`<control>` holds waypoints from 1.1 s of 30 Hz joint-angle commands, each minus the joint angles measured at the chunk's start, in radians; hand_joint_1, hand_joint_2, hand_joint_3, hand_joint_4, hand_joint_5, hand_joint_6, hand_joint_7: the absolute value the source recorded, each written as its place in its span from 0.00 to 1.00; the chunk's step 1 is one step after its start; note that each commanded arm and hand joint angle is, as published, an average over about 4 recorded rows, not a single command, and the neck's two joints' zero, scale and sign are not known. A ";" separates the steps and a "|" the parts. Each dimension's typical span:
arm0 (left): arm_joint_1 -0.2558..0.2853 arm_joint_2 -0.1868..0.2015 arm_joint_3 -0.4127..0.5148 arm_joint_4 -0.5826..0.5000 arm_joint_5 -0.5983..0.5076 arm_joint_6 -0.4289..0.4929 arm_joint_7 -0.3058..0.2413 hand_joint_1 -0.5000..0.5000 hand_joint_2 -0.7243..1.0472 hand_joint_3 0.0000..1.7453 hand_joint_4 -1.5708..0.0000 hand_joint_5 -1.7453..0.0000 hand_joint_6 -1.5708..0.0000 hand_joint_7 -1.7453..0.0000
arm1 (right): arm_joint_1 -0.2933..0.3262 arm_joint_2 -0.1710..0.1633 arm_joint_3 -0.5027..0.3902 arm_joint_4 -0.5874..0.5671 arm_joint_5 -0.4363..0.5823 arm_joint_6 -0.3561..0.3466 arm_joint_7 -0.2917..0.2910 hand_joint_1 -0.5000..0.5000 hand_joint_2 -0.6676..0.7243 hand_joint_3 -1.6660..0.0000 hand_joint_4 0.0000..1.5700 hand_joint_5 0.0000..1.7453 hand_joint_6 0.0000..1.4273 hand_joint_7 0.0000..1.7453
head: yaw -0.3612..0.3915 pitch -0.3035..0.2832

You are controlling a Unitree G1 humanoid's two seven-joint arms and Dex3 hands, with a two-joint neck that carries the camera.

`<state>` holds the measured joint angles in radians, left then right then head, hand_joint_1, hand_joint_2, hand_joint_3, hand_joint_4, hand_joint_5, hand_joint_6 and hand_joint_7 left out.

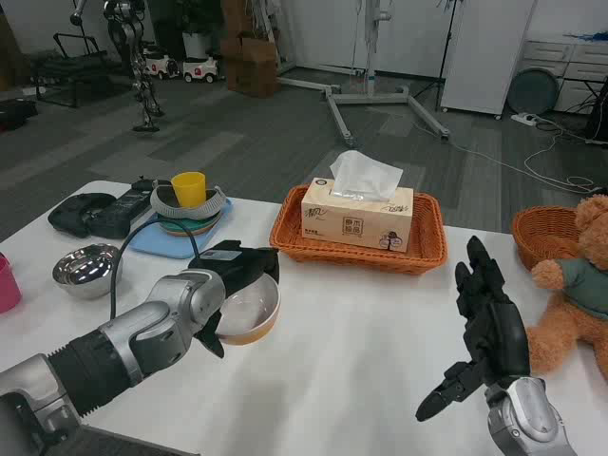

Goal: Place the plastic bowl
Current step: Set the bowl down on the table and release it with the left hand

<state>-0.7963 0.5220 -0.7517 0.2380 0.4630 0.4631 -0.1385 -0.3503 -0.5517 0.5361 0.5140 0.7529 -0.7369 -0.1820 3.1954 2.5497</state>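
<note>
Plastic bowl [249, 318]: orange outside, pale inside, left of centre in the frame, tilted with its opening toward the camera and gripped at its upper rim by the left hand [236, 275]; whether its lower edge touches the white table [361, 351] cannot be told.

Left hand: black fingers curled over the bowl's rim, forearm entering from the lower left corner.

Right hand [489, 332]: lower right of the frame, raised, fingers spread and extended, holding nothing.

Wicker basket [294, 237]: orange, rectangular, upper centre, holding a tissue box [357, 217] with a white tissue standing out of the top.

Blue tray [157, 242]: upper left, bearing stacked dishes with a yellow cup [189, 188] on top.

Steel bowl [85, 268]: left edge area, upright, below the tray.

Pink cup [8, 283]: far left edge, partly cut off.

Black device [95, 214]: upper left, beside the tray.

Teddy bear [584, 285]: brown, teal shirt, right edge, just beside the right hand.

Second wicker basket [541, 233]: round, right side, behind the bear.
</note>
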 commanded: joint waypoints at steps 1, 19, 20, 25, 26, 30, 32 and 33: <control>-0.003 0.003 -0.017 0.014 -0.024 0.005 -0.010 0.00 0.90 0.67 0.32 0.00 0.78 0.12 | -0.009 0.001 0.005 0.005 0.011 -0.018 -0.007 0.04 0.95 1.00 0.11 0.00 0.00 0.05 | 0.001 -0.014; -0.003 -0.001 -0.015 0.016 -0.023 0.005 -0.010 0.00 0.90 0.65 0.33 0.00 0.78 0.12 | -0.007 0.001 0.003 0.006 0.010 -0.018 -0.007 0.04 0.98 1.00 0.11 0.00 0.00 0.04 | -0.001 -0.005; -0.002 -0.002 -0.015 0.018 -0.023 0.005 -0.010 0.00 0.90 0.65 0.33 0.00 0.78 0.13 | -0.006 0.001 0.003 0.006 0.010 -0.018 -0.007 0.04 0.97 1.00 0.11 0.00 0.00 0.04 | -0.001 -0.006; 0.005 -0.031 -0.018 0.074 -0.008 -0.005 -0.009 0.00 0.90 0.69 0.33 0.00 0.80 0.13 | -0.006 0.003 0.002 0.007 0.011 -0.018 -0.007 0.04 0.98 1.00 0.13 0.00 0.00 0.04 | 0.000 -0.007; 0.006 -0.038 -0.018 0.089 -0.005 -0.009 -0.009 0.00 0.90 0.70 0.34 0.00 0.80 0.12 | -0.006 0.003 0.002 0.007 0.011 -0.018 -0.007 0.04 0.97 1.00 0.13 0.00 0.00 0.04 | 0.001 -0.007; 0.011 -0.078 -0.018 0.162 0.021 -0.048 -0.007 0.00 0.90 0.70 0.36 0.00 0.80 0.13 | -0.006 0.005 0.002 0.009 0.011 -0.018 -0.007 0.04 0.95 1.00 0.13 0.00 0.00 0.04 | 0.010 -0.007; 0.014 -0.106 -0.010 0.215 0.030 -0.080 -0.007 0.00 0.90 0.70 0.37 0.00 0.80 0.14 | -0.005 0.006 0.002 0.010 0.011 -0.018 -0.007 0.04 0.95 1.00 0.13 0.00 0.00 0.04 | 0.010 -0.007; 0.016 -0.121 0.000 0.244 0.034 -0.098 -0.007 0.00 0.90 0.70 0.37 0.00 0.80 0.15 | -0.004 0.007 0.002 0.010 0.011 -0.018 -0.007 0.04 0.97 1.00 0.13 0.00 0.00 0.04 | 0.009 -0.007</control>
<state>-0.7912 0.4219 -0.7629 0.4388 0.4827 0.3918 -0.1400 -0.3501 -0.5486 0.5362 0.5201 0.7532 -0.7411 -0.1852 3.2047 2.5427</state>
